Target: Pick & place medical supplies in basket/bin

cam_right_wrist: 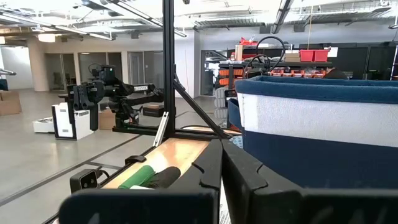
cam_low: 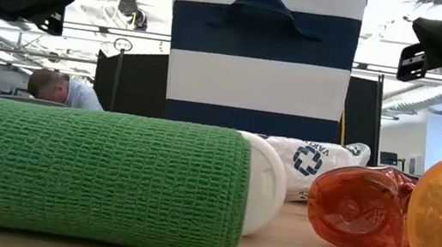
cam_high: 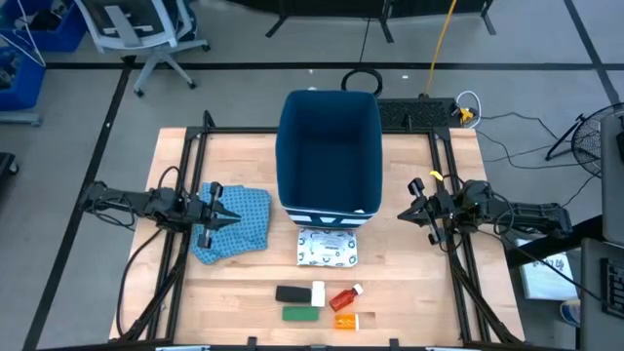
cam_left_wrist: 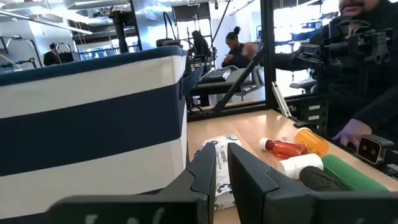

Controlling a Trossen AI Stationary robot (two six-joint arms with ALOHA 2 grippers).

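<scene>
dark-blue bin (cam_high: 329, 146) stood at table centre, white-striped base; flat patterned packet (cam_high: 328, 247) lay just before it. black block (cam_high: 291, 292), white bottle (cam_high: 318, 293), green bar (cam_high: 300, 313), red bottle (cam_high: 344, 296), orange bottle (cam_high: 344, 320) clustered at near edge. left gripper (cam_high: 232, 217) over blue cloth (cam_high: 237, 226), fingers nearly clenched, empty. right gripper (cam_high: 405, 212) beside bin, clenched, empty.

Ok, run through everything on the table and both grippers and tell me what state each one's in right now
Bin: upright, open top, looks empty.
Patterned packet: flat, in front of the bin.
Black block: on the table, not held.
White bottle: on the table beside the black block.
Green bar: lying on its side.
Red bottle: lying down.
Orange bottle: lying down.
Blue cloth: spread mostly flat.
Left gripper: nearly shut, empty, over the cloth.
Right gripper: shut, empty.
</scene>
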